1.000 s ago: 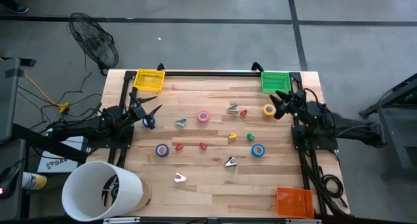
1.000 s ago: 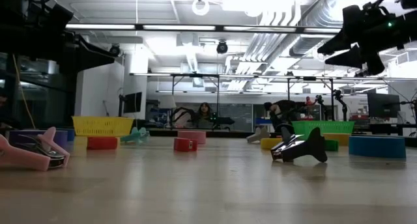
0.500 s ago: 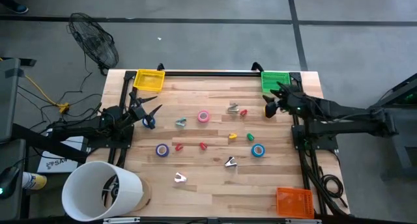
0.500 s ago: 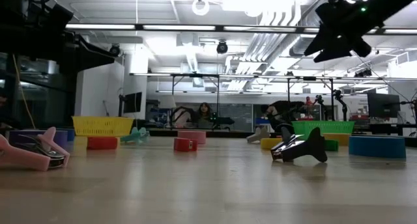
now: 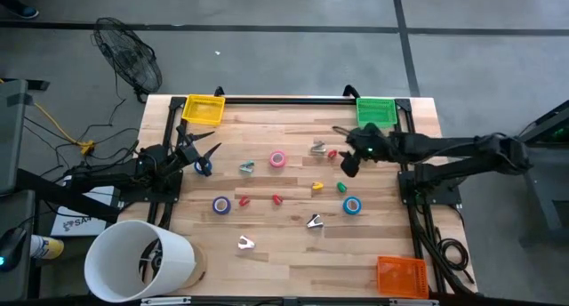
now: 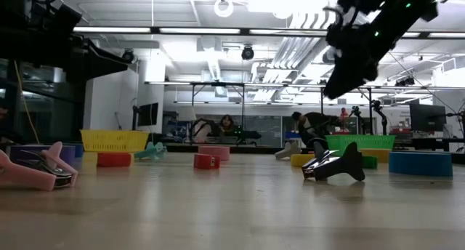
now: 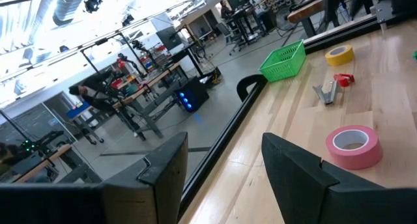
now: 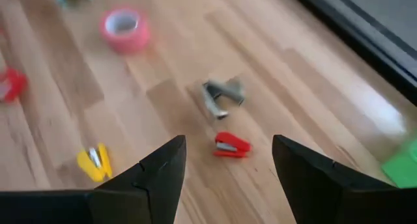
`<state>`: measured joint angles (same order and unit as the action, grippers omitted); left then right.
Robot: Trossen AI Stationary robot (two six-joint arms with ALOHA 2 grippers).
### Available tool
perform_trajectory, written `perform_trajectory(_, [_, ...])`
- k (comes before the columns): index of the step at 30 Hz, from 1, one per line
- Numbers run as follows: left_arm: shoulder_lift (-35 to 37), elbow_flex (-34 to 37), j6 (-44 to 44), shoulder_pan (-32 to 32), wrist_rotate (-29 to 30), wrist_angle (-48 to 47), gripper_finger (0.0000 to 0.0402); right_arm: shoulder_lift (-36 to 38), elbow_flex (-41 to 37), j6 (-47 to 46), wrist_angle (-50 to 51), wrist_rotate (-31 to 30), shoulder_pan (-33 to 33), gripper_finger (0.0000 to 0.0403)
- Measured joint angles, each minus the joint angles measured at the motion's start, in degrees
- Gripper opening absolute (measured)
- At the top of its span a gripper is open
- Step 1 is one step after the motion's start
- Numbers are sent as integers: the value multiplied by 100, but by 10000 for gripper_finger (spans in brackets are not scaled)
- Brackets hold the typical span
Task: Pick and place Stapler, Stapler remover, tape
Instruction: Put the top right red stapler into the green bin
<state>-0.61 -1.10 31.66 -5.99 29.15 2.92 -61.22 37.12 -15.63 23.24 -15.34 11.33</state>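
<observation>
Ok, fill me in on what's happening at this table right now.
The right hand is open and empty, reaching out over the table above the small red stapler and the grey staple remover. The left hand waits open at the left edge and holds nothing. Tape rolls, staplers and removers lie scattered on the wood, and the yellow basket, green basket and orange basket show nothing in them.
</observation>
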Motion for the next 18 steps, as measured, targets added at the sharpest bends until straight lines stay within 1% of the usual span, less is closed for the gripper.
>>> perform_trajectory(5, [1,0,0,-1,0,-2,193,-679,0,876,-515,992,365,220])
perform_trajectory(7, [-1,2,0,1,0,-2,193,-873,0,1383,-665,1251,535,220])
perform_trajectory(13, [0,1,0,2,0,-1,193,-1228,0,3004,-791,1439,972,220])
perform_trajectory(18, [-2,1,0,1,0,-1,193,-1417,0,3934,-811,1441,1212,220])
